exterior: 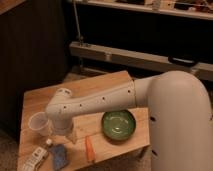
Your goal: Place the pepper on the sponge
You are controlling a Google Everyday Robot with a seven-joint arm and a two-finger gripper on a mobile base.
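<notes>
End effector (65, 133) hangs low over the desk (90, 82), pointing down, with a clear cup (39, 123) at its 9 o'clock; whether it is released or clenched I cannot tell. Pepper (89, 148) lies flat on the wood at its 4 o'clock and at the green bowl's (119, 124) 7 o'clock. It is apart from the sponge (59, 156), which sits at the pepper's 9 o'clock beside a bottle (35, 158). By its looks the pepper is light, stiff, smooth and apt to roll; grip it across the thick middle.
</notes>
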